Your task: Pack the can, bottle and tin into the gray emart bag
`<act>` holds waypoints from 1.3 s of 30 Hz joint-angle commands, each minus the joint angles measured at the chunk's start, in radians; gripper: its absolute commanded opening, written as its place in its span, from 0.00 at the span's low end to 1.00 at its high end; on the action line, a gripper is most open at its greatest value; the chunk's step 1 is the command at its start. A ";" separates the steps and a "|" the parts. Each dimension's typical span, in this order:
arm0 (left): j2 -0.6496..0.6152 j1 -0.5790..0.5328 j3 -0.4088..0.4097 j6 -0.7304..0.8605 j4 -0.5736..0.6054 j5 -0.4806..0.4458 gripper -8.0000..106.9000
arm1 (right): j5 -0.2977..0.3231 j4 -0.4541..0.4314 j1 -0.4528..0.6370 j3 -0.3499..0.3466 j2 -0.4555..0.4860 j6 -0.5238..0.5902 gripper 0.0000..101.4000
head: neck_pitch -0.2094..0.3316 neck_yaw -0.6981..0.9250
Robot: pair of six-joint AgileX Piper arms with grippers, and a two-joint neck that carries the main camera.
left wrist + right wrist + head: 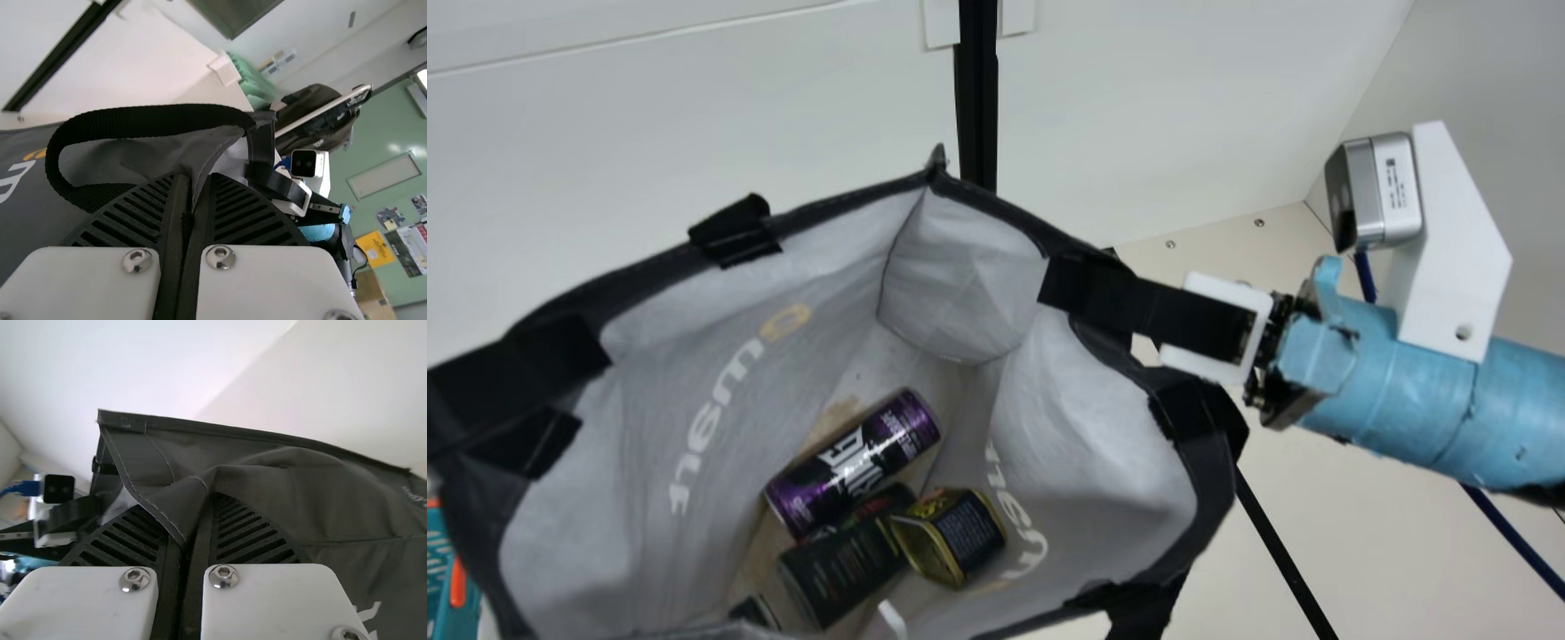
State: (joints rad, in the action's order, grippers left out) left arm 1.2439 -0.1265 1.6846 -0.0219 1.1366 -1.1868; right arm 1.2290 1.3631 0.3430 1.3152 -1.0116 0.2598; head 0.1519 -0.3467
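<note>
In the main view my right gripper (1058, 284) is shut on the rim of the gray bag (960, 267), and my left gripper (587, 347) holds the rim out of view. The bag hangs wide open between them. Inside, a purple can (854, 462) lies on its side, beside a dark-labelled bottle (840, 569) and a black-and-gold tin (947, 536). The left wrist view has the left gripper (195, 183) closed on gray bag fabric (213, 150) beside a black handle. In the right wrist view, folded bag cloth (190, 500) is pinched in the right gripper (195, 513).
White panels with a black upright post (978, 107) rise behind the bag. A teal and orange object (449, 569) stands at the main view's left edge. Cream table surface (1298, 498) shows at the right, below the right arm.
</note>
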 commanded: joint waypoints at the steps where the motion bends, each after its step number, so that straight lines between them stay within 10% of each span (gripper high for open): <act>1: -0.008 0.005 -0.014 -0.010 0.007 -0.033 0.16 | -0.009 -0.096 -0.011 0.007 0.019 -0.039 0.00 | 0.023 -0.002; 16: -0.009 -0.120 -0.224 0.001 -0.003 -0.033 0.16 | -0.009 -0.417 -0.140 -0.054 0.066 -0.152 0.00 | 0.023 -0.002; 26: 0.118 -0.093 -0.248 0.183 0.020 -0.033 0.16 | -0.059 -0.347 -0.149 -0.155 -0.023 0.004 0.00 | 0.023 -0.002; 39: 0.374 -0.074 -0.025 0.330 -0.006 -0.016 0.16 | -0.219 -0.212 -0.294 -0.133 -0.236 0.204 0.00 | 0.023 -0.002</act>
State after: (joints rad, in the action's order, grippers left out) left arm 1.5791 -0.1988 1.6170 0.3052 1.1362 -1.2040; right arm 1.0192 1.1461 0.0597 1.1722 -1.2189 0.4398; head 0.1519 -0.3482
